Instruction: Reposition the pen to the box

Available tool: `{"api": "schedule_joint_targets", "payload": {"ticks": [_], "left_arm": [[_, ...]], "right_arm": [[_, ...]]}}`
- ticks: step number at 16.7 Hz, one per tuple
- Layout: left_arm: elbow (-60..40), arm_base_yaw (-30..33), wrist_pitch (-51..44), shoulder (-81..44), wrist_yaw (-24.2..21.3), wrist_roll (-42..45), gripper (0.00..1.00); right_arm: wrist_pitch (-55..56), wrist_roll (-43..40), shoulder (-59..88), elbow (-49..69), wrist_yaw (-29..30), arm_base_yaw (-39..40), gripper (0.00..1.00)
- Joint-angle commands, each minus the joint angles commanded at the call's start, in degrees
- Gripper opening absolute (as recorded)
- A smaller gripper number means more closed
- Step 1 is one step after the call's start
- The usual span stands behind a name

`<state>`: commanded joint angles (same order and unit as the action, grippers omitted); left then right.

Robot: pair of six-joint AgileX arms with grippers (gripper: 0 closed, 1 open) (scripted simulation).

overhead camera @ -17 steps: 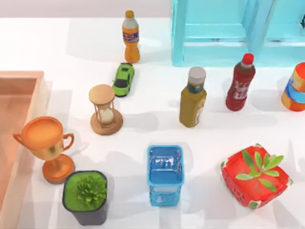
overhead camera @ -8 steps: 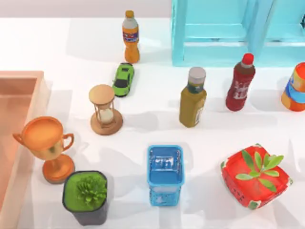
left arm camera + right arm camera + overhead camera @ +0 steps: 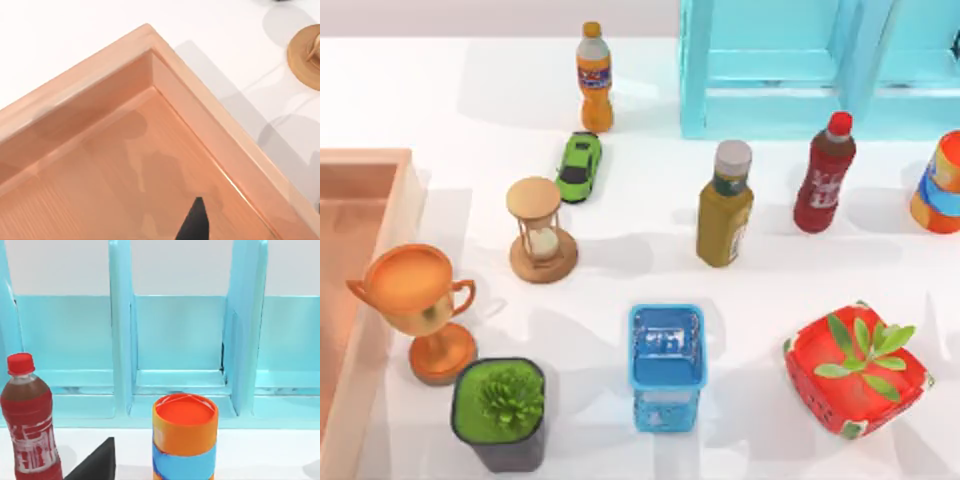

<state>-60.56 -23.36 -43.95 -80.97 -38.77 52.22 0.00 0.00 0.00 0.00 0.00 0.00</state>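
The pen is out of view. The box (image 3: 365,170) is a large open crate with thick peach-orange walls at the table's left edge in the top view. The left wrist view looks down into a corner of the box (image 3: 210,112), whose wooden floor is bare where it shows. A dark part of my left gripper (image 3: 192,224) hangs over that floor. A dark part of my right gripper (image 3: 95,463) shows in the right wrist view near the red bottle (image 3: 31,425) and the orange and blue can (image 3: 184,437).
A trophy (image 3: 420,310), a hourglass (image 3: 538,230) and a potted green plant (image 3: 500,412) stand right of the box. A blue cup (image 3: 666,365), a red planter (image 3: 855,368), a green toy car (image 3: 579,165), several bottles and a blue shelf (image 3: 790,60) crowd the rest.
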Motion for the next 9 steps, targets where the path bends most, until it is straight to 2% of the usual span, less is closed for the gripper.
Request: {"api": "schedule_joint_targets", "payload": {"ticks": [3,9], "left_arm": [[0.0,0.0,0.0,0.0,0.0,0.0,0.98],[0.0,0.0,0.0,0.0,0.0,0.0,1.00]], "right_arm": [[0.0,0.0,0.0,0.0,0.0,0.0,1.00],[0.0,0.0,0.0,0.0,0.0,0.0,1.00]]}}
